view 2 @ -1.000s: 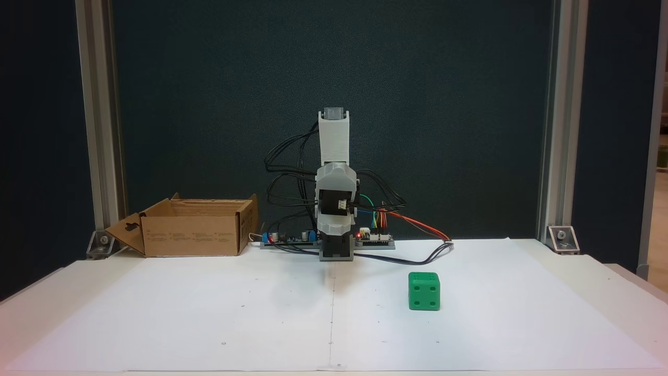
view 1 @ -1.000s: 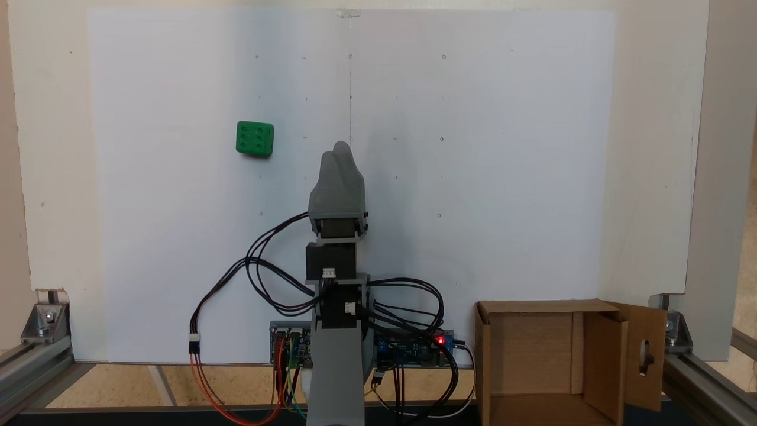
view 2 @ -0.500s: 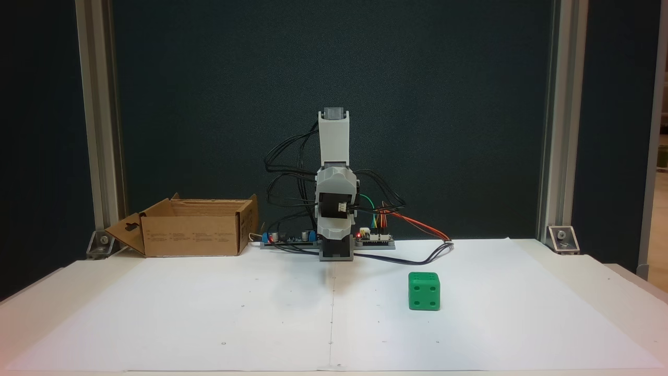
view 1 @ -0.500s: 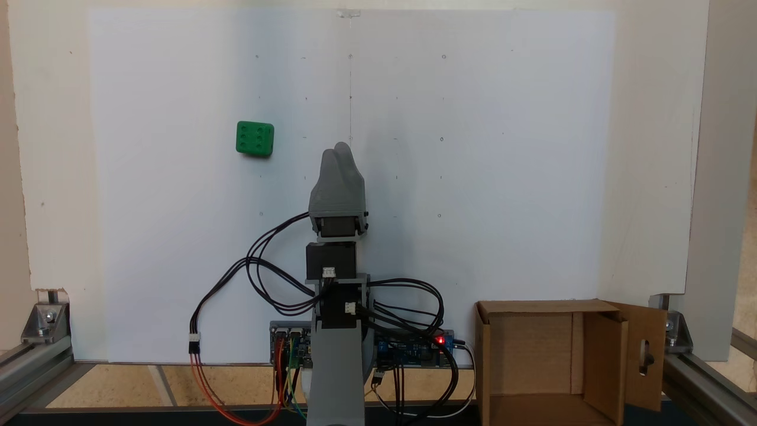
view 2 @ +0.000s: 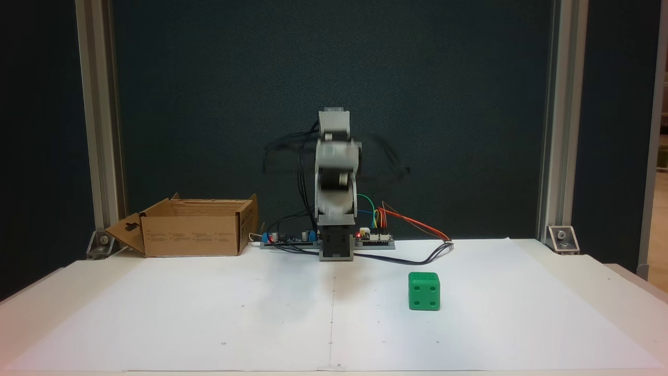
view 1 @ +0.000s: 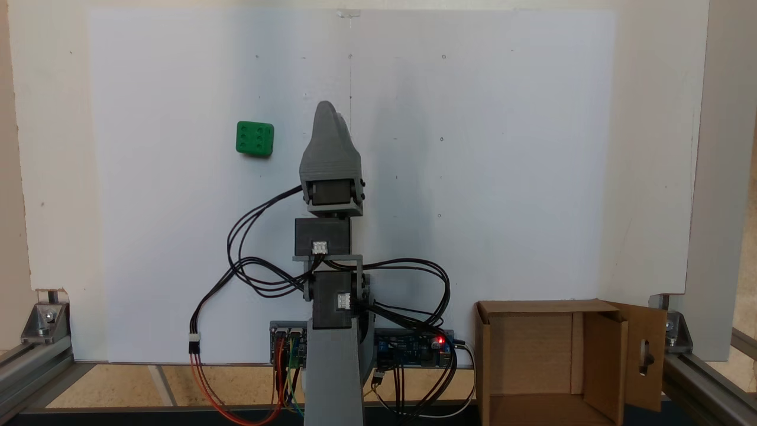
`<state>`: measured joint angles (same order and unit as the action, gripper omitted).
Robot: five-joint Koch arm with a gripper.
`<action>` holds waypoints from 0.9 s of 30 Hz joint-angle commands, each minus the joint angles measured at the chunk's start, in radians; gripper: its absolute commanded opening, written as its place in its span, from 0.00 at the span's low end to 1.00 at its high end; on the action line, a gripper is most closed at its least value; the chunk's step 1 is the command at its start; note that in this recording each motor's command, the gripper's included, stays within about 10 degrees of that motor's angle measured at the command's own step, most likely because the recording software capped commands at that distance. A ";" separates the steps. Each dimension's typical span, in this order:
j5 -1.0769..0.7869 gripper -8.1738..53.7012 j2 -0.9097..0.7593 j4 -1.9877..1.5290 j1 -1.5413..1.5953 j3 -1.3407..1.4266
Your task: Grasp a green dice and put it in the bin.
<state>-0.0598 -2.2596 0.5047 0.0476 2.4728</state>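
Observation:
The green dice (view 1: 255, 139) rests alone on the white paper, six pips up; in the other fixed view the dice (view 2: 424, 291) sits right of centre. My grey gripper (view 1: 331, 110) hovers above the paper, to the right of the dice and apart from it. Its two tips are partly open with nothing between them. The arm (view 2: 335, 172) is motion-blurred above its base. The bin (view 1: 526, 349), a brown cardboard box with open flaps, stands beside the arm's base, seen as the bin (view 2: 190, 235) at the left.
Circuit boards (view 1: 414, 349) and looping cables (view 1: 254, 278) surround the arm's base. Aluminium frame posts (view 2: 99, 130) stand at the table's corners. The white paper sheet (view 1: 502, 148) covers most of the table.
The arm has lifted and reached further out over the paper, leaning slightly toward the dice's side. The dice and bin have not moved.

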 commanded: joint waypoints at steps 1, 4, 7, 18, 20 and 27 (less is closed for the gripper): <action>0.120 0.81 -0.103 -0.155 0.031 -0.156; 0.183 0.81 -0.074 -0.356 0.071 -0.255; 0.275 0.81 -0.021 -0.547 0.150 -0.331; 0.502 0.82 0.201 -1.270 0.304 -0.676; 0.525 0.82 0.259 -1.391 0.304 -0.719; 0.653 0.87 0.476 -1.666 0.334 -0.859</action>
<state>0.4955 -1.8101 -1.1336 0.3758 1.6889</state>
